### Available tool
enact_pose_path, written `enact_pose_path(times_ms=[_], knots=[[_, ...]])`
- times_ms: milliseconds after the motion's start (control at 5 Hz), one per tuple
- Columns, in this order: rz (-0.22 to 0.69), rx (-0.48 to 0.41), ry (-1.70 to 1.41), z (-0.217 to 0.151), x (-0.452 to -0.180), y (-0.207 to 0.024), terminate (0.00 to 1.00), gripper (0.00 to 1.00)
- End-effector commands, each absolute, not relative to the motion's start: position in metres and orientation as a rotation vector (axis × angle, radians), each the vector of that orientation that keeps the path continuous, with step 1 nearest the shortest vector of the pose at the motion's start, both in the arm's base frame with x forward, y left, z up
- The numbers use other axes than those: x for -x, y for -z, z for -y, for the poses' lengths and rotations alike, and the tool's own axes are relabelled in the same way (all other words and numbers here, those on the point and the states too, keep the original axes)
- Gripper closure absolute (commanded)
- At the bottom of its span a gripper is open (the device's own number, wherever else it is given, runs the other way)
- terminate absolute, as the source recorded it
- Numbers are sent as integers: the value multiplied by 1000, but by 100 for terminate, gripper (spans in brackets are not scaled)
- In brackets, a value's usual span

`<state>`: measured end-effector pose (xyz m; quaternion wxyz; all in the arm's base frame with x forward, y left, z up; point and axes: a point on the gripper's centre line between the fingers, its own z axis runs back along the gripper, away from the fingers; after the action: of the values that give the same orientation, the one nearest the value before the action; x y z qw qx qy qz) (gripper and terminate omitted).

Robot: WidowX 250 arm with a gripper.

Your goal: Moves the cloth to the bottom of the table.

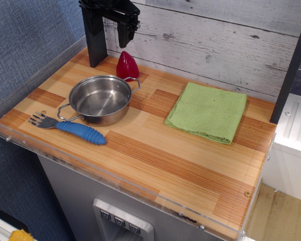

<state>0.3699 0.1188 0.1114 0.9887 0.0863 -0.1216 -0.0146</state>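
The light green folded cloth (207,111) lies flat on the right rear part of the striped wooden table (155,165), near the back wall. My black gripper (126,36) hangs at the back left, above a red pointed object, far from the cloth and holding nothing. I cannot tell if its fingers are shut or open.
A steel pot (100,99) with two handles stands at the left middle. A fork with a blue handle (69,126) lies in front of it. A red pointed object (127,66) stands behind the pot. A clear acrylic rim (115,176) edges the table.
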Motion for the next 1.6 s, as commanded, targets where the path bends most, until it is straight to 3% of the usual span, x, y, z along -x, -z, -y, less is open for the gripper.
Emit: enact_pose_path(times_ms=[0, 400, 800, 1000, 1400], knots=[[244, -173, 29, -119, -370, -111, 0, 0], [286, -30, 41, -66, -368, -106, 0, 0], [301, 53, 70, 5, -364, -94, 0, 0], [300, 42, 108, 24, -367, -96, 0, 0], [287, 4, 91, 44, -385, -76, 0, 0]])
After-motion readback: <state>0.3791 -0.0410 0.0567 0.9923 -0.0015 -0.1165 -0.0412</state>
